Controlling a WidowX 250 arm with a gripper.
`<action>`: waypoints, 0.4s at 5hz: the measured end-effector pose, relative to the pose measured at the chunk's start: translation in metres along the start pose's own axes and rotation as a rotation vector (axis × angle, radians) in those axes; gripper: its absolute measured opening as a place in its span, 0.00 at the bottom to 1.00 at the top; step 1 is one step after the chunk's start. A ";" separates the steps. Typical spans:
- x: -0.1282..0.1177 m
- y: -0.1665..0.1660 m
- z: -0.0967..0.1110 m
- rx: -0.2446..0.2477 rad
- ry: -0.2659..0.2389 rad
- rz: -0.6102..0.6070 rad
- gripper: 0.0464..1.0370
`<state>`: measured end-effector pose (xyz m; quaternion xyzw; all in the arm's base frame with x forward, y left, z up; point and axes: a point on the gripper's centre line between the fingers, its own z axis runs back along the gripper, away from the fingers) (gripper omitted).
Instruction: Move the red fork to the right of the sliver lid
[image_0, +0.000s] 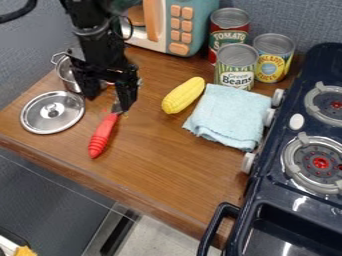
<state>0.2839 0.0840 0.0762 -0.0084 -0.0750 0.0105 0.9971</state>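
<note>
While one silver pot (65, 74) stands partly behind the gripper (116, 104), its contents hidden, three cans (236, 66) stand closed near the microwave (183, 30). One red fork (103, 135) is between the single silver lid (52, 112) and one yellow corn cob (183, 95) on the table (174, 165), its metal end right at the gripper. I cannot tell how far open the gripper is or whether it has hold of the fork.

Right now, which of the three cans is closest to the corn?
The green-labelled can, in front; the red-labelled can and yellow-labelled can stand farther back.
</note>
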 end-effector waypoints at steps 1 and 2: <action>0.000 -0.012 0.000 0.016 0.033 -0.039 0.96; 0.004 -0.015 -0.010 0.038 0.082 -0.062 0.96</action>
